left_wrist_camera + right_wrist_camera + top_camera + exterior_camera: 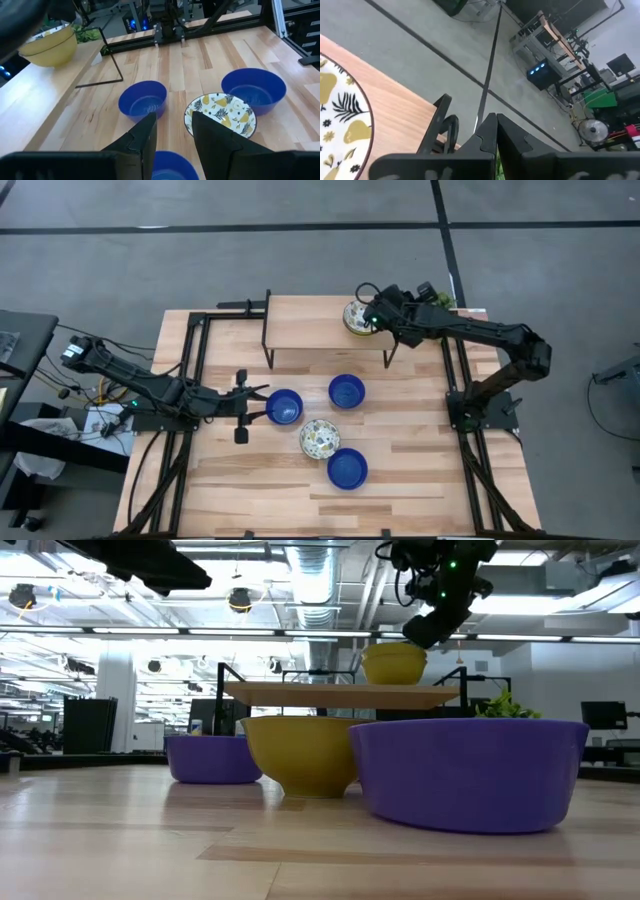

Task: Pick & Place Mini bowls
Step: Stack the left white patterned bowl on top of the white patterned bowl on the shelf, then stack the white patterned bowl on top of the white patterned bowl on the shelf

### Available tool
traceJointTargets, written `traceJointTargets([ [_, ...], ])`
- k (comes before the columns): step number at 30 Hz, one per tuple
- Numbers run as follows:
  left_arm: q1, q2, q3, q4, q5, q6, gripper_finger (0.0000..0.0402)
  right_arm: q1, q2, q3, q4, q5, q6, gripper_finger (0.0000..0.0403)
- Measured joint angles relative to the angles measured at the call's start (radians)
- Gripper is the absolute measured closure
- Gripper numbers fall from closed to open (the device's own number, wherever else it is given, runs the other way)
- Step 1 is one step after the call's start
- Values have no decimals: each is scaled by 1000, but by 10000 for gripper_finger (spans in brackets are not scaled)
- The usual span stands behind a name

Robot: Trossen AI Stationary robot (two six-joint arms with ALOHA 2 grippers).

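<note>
Three blue mini bowls sit on the table: one (pixel 284 407) right in front of my left gripper, one (pixel 347 391) farther back and one (pixel 347 468) nearer. A patterned cream bowl (pixel 320 438) sits among them. More patterned bowls (pixel 356 317) rest stacked on a raised wooden shelf (pixel 320 325). My left gripper (pixel 256 406) is partly open and well above the table, and the nearest blue bowl (pixel 170 165) shows between its fingertips. My right gripper (pixel 378 313) is shut and hovers just beside and above the shelf stack (pixel 393 662), whose patterned inside (pixel 340 125) shows beside its fingers.
The shelf stands on thin black legs (pixel 268 345) over the table's far half. A small green plant (pixel 505 705) stands at the far right corner behind the shelf. Black frame rails (pixel 190 380) run along both sides. Bare wood lies at the near left (pixel 230 480).
</note>
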Motion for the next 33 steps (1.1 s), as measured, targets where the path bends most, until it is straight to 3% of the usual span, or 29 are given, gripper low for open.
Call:
traceJointTargets([
  [3,0,2,-1,1,5,-34,279,5,-12,14,2,1,-11,403],
  [6,0,28,-10,-1,77,-117,279,38,-57,14,15,1,4,403],
  [15,0,171,-10,61,179,-125,279,252,-286,-72,51,-57,5,403],
  [19,0,234,-10,137,281,-125,279,358,-388,-206,192,-250,-80,403],
  [25,0,308,-10,208,333,-73,279,520,-516,-432,590,-706,-229,403],
  [28,0,377,-10,239,339,-52,279,612,-561,-495,699,-907,-253,403],
  [30,0,430,-7,263,339,-3,279,677,-574,-529,756,-965,-255,403],
  [33,0,510,24,286,338,82,273,761,-564,-564,841,-950,-274,403],
])
